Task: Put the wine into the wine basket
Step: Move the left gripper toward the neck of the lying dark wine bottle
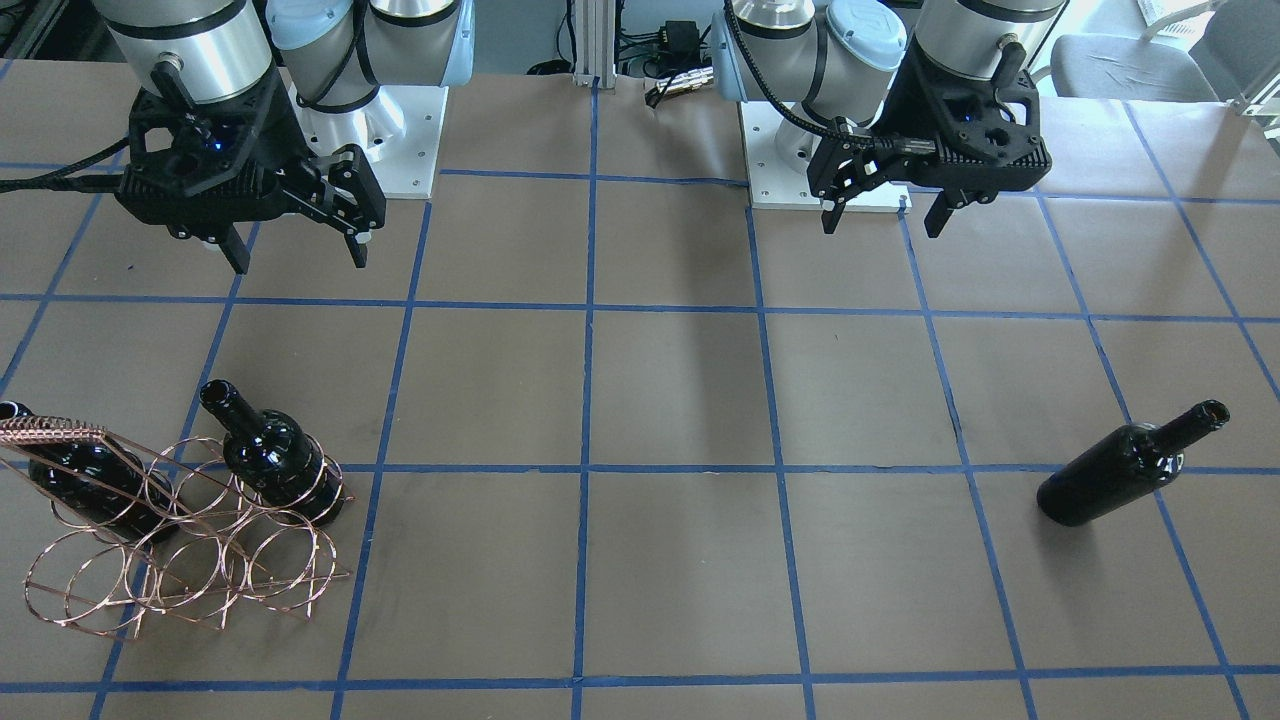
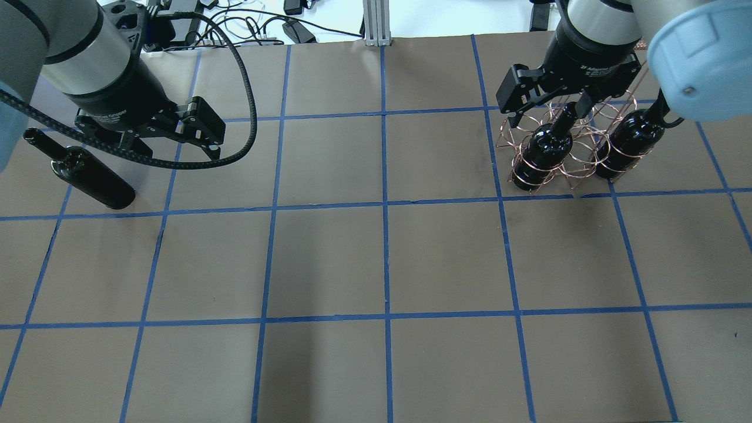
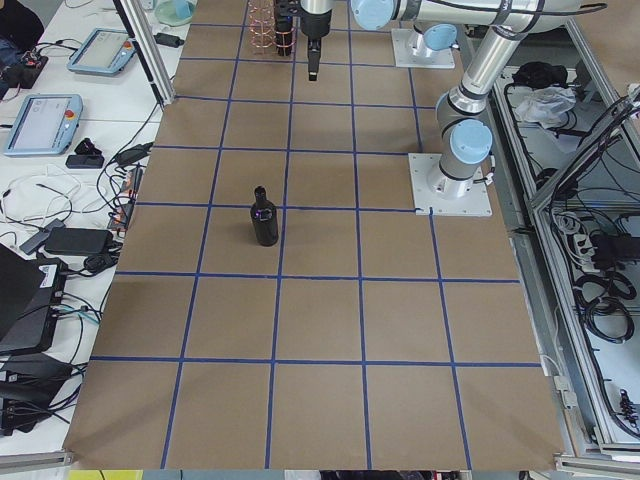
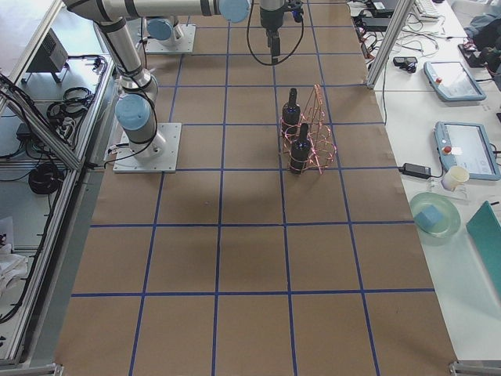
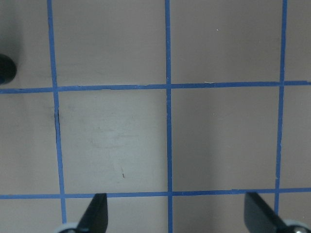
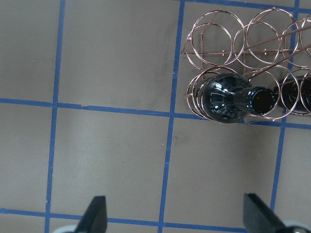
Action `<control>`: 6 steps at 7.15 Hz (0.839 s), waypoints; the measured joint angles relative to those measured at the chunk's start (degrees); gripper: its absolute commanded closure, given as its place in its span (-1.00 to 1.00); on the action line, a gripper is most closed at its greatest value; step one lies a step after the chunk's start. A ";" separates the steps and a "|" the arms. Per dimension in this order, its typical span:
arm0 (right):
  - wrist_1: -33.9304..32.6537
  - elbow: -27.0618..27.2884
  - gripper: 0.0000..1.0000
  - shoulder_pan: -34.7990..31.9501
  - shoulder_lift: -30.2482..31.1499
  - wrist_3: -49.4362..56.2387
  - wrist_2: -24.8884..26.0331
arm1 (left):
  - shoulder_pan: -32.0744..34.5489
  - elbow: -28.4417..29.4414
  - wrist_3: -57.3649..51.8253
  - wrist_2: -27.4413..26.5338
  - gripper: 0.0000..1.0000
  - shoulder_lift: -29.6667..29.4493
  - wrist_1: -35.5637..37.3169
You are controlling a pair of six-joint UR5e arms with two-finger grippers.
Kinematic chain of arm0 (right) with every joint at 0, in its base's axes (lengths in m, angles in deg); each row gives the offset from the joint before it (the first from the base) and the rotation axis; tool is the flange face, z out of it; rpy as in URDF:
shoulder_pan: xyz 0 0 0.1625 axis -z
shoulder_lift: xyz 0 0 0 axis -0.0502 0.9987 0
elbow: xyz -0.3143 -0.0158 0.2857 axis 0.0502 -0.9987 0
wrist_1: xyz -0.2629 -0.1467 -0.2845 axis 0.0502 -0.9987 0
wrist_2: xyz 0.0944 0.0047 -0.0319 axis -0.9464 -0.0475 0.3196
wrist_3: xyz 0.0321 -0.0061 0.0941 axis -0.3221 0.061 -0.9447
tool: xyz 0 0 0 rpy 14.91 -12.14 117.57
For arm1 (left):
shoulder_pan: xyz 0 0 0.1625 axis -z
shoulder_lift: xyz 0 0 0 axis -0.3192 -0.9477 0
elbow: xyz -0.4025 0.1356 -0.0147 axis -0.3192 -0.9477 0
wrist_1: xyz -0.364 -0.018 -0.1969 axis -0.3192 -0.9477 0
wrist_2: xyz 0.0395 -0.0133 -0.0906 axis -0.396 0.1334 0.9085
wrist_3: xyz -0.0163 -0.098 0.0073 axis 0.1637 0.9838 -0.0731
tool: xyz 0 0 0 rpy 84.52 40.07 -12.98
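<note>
Front view: the wine [image 1: 1130, 465] stands well apart from the wine basket [image 1: 190, 540], at the opposite table end. Left gripper [image 1: 881, 222] is spread and empty, and is the nearer arm. Right gripper [image 1: 300, 262] is spread, on the basket's side.
Overhead: the bottle is just beyond the left gripper, away from the basket.
Left side view: the bottle is upright, long axis vertical.
Left wrist: a dark edge at frame left, likely the bottle.

From overhead, the right arm's black two-finger gripper [image 2: 545, 104] covers the far rings of the copper-coloured thin-wire basket [image 2: 578, 163]. The right wrist view's edge cuts off the basket's second glossy near-black bottle [image 6: 293, 95].
</note>
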 measured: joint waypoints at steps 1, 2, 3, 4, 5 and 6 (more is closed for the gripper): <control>-0.08 0.03 -1.00 0.00 -0.05 -0.29 0.04 | 0.01 0.01 -0.19 -0.04 -1.00 0.09 0.00; -0.17 0.06 -1.00 0.00 -0.07 -0.55 0.04 | 0.06 0.01 -0.26 0.04 -1.00 0.14 0.00; -0.21 0.14 -1.00 0.00 -0.10 -0.56 0.09 | -0.11 0.07 -0.51 -0.01 -1.00 0.15 0.15; -0.22 0.24 -1.00 0.00 -0.10 -0.50 0.10 | -1.37 0.28 -1.67 0.05 -1.00 -0.10 0.45; -0.23 0.31 -1.00 0.00 -0.10 -0.39 0.09 | -3.95 0.57 -3.69 0.36 -1.00 -0.59 0.60; -0.23 0.36 -1.00 0.00 -0.13 -0.18 0.11 | -7.52 0.89 -7.48 0.50 -1.00 -1.15 0.77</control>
